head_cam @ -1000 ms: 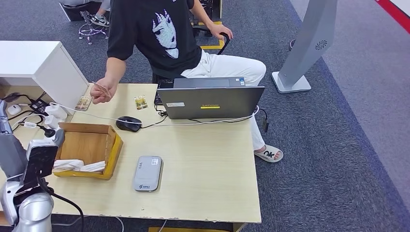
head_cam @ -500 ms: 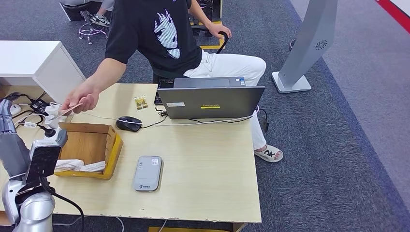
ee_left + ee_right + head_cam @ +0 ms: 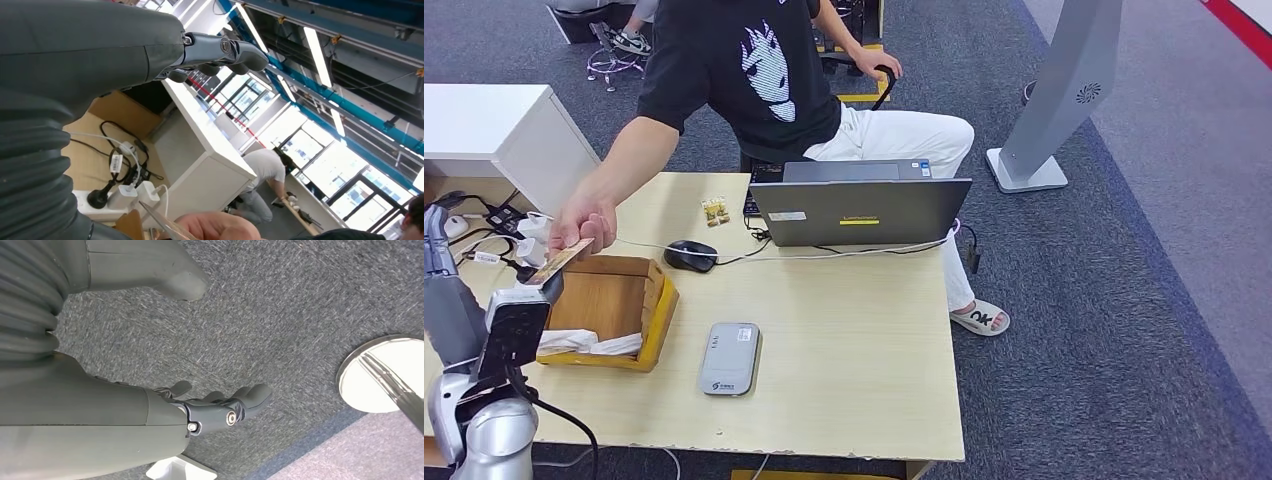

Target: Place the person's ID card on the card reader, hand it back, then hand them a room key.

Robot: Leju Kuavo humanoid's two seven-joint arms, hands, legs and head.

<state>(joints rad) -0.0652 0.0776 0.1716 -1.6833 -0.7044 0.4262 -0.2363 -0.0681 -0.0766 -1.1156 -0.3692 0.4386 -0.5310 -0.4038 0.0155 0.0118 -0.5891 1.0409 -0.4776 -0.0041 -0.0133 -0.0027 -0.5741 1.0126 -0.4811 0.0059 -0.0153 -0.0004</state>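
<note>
A seated person reaches an arm across the wooden table; their hand holds out a tan ID card over the far corner of the wooden box. My left hand is raised at the table's left edge, a short way left of the card, fingers stretched out and holding nothing. The card's edge and the person's hand lie just below it. The grey card reader lies flat in the table's middle front. A small patterned card lies near the laptop. My right hand hangs empty over carpet.
An open wooden box with white paper inside sits between my left arm and the reader. A black mouse, cables and a grey laptop occupy the back. A power strip and white cabinet stand left. A round stand base is near my right hand.
The person's hand has swung the card from above the table's far edge down and left, close to my left hand. My left arm has shifted slightly right.
</note>
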